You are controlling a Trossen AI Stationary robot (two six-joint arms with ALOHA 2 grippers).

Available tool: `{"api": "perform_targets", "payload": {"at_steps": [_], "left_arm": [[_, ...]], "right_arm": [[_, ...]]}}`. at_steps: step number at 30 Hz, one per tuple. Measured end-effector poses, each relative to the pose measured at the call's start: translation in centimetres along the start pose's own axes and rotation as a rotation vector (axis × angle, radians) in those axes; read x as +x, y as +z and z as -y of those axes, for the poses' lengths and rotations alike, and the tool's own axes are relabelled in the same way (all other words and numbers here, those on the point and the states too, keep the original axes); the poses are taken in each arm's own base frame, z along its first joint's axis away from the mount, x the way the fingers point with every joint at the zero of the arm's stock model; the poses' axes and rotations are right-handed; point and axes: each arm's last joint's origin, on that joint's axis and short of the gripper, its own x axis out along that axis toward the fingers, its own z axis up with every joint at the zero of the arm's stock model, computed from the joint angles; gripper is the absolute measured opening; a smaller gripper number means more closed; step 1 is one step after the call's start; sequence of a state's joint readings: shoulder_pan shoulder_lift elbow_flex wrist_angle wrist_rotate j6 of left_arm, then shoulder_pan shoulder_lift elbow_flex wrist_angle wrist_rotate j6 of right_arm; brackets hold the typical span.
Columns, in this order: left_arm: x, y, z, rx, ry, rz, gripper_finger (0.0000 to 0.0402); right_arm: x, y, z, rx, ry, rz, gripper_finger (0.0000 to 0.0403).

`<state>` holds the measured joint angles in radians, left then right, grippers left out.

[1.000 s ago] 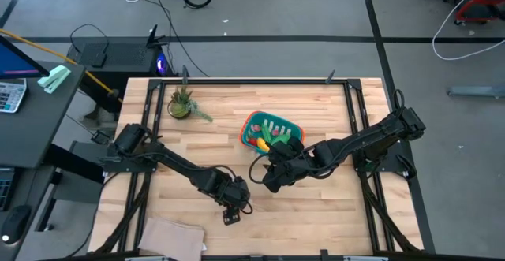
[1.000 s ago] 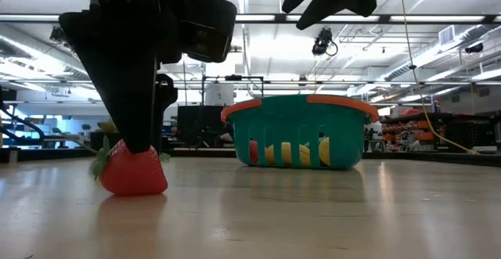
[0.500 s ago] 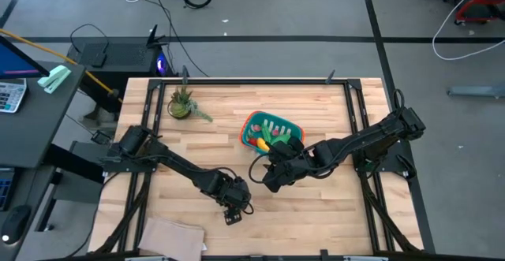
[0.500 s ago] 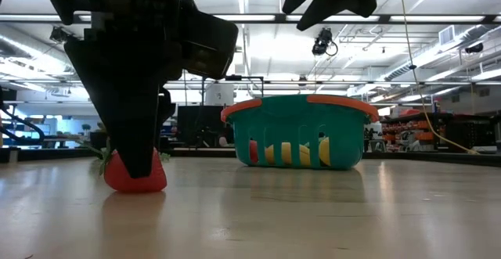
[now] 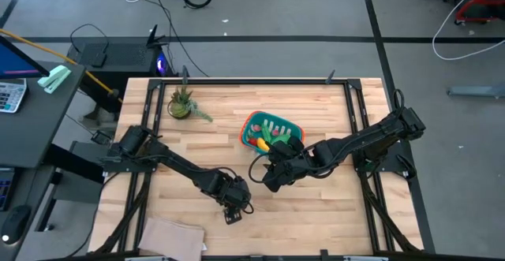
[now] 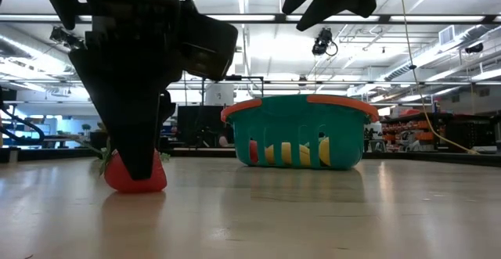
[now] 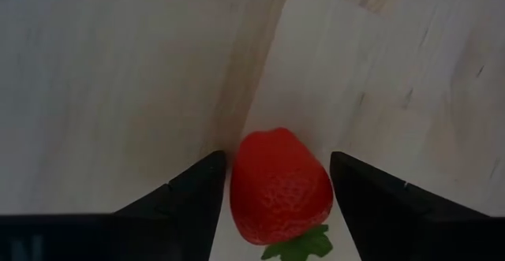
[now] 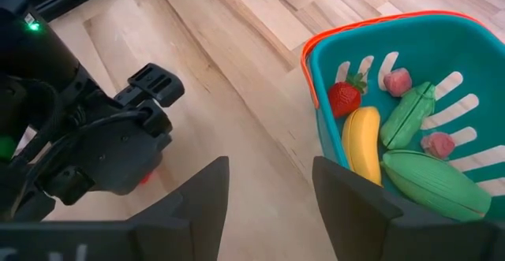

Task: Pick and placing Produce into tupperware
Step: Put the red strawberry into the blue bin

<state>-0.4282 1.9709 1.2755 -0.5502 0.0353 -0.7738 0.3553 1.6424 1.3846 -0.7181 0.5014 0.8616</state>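
The left gripper is standing over a strawberry on the table, near the front edge and well apart from the basket. Its fingers are sitting apart on either side of the berry, one almost touching and the other leaving a sliver of wood showing, so they are bracketing it rather than clamping it; the berry is resting on the board with its green leaves pointing back toward the wrist. In the low view the dark gripper is coming straight down over the fruit, which is probably how a small rounded piece has to be taken, from above with a pad on each flank so it is not squirting out sideways. The right gripper is waiting just in front of the basket, raised off the table, its fingers standing apart with nothing between them; it is staying out of the left arm's way while facing the basket. The basket is sitting toward the middle of the table and is already holding a banana, two green pods, a second strawberry and two small pink pieces. From the high view alone the berry under the left gripper is hard to make out, hidden beneath the arm. The step in hand looks to be the grasp of this loose piece.
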Motion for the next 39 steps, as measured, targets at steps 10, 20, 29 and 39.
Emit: {"api": "perform_targets", "payload": {"at_steps": [10, 20, 29, 39], "left_arm": [[0.0, 0.0, 0.0, -0.007, 0.003, -0.004, 0.0191], [-0.5, 0.5, -0.6, -0.046, -0.006, 0.006, 0.0191], [-3.5, 4.3, -1.0, -0.061, -0.069, 0.116, 0.0200], [-10.5, 11.7, -2.5, 0.033, -0.111, 0.348, 0.0198]], "right_arm": [[0.0, 0.0, 0.0, 0.000, 0.000, 0.000, 0.0193], [0.0, 0.0, 0.0, -0.001, 0.000, 0.000, 0.0193], [-3.9, 1.4, 1.8, 0.027, -0.029, 0.116, 0.0185], [-11.9, 3.8, 6.5, 0.159, -0.023, 0.363, 0.0171]]}}
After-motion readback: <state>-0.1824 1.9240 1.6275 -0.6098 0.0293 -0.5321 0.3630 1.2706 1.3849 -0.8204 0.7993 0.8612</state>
